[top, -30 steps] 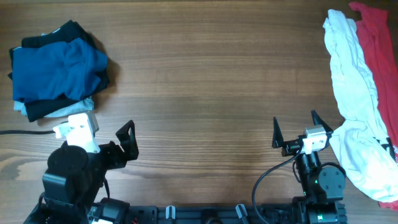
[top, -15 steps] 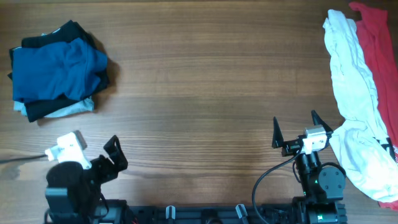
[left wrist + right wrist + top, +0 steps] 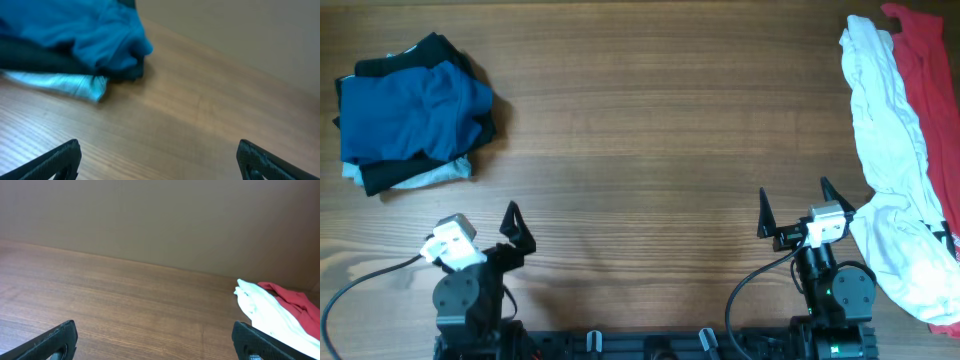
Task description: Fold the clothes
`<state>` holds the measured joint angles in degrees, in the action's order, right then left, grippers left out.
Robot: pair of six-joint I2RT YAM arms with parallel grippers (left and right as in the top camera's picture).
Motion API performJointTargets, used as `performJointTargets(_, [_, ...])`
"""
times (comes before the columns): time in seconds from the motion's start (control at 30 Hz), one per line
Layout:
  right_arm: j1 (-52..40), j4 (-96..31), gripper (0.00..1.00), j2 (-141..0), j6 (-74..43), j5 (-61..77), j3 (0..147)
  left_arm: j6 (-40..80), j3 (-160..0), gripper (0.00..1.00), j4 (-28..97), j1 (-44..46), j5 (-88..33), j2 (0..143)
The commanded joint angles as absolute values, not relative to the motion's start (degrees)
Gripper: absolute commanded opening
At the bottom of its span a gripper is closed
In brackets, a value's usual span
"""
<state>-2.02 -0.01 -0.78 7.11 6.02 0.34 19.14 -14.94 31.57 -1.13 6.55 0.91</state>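
The clothes lie in two groups. At the far left, a folded royal-blue shirt [image 3: 410, 110] tops a stack with a black garment [image 3: 385, 178] and a pale-blue one [image 3: 440, 174] under it. The left wrist view shows the same blue shirt [image 3: 75, 30] and pale-blue edge [image 3: 60, 82] ahead. A crumpled white garment [image 3: 885, 160] and a red one [image 3: 930, 90] lie along the right edge, both apart from my grippers. My left gripper [image 3: 485, 232] is open near the front edge, below the stack. My right gripper [image 3: 796, 205] is open beside the white garment, holding nothing.
Bare wooden table [image 3: 650, 130] stretches between the two groups of clothes. Both arm bases stand at the front edge, with a black cable [image 3: 750, 285] looping beside the right one. A plain wall rises behind the table in the wrist views.
My left arm has come down lower near the front edge and is still moving, its gripper staying open. The right arm and all the clothes have not moved.
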Motion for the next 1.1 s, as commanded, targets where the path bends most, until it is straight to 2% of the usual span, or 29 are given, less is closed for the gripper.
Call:
performJointTargets(0.0, [-1.6,0.4,1.00,-0.2,6.0,7.0,0.3,18.2,-10.5,1.00,22.3,-0.5,6.3,0.1])
performJointTargets(0.17, [-1.6,0.4,1.00,-0.2,6.0,7.0,0.3,11.8,-5.0,1.00,5.5,0.4,5.1,0.1])
performJointTargets(0.33, [-1.6,0.4,1.00,-0.2,6.0,7.0,0.3,4.7,-0.3,1.00,-3.4,0.5,0.0,0.1])
performJointTargets(0.5, [-1.6,0.4,1.00,-0.2,6.0,7.0,0.3,4.8,-0.3,1.00,4.6,0.5,-2.2,0.1])
performJointTargets(1.07, [-1.6,0.4,1.00,-0.2,6.0,6.9,0.3,4.9,-0.3,1.00,4.3,0.5,-3.0,0.2])
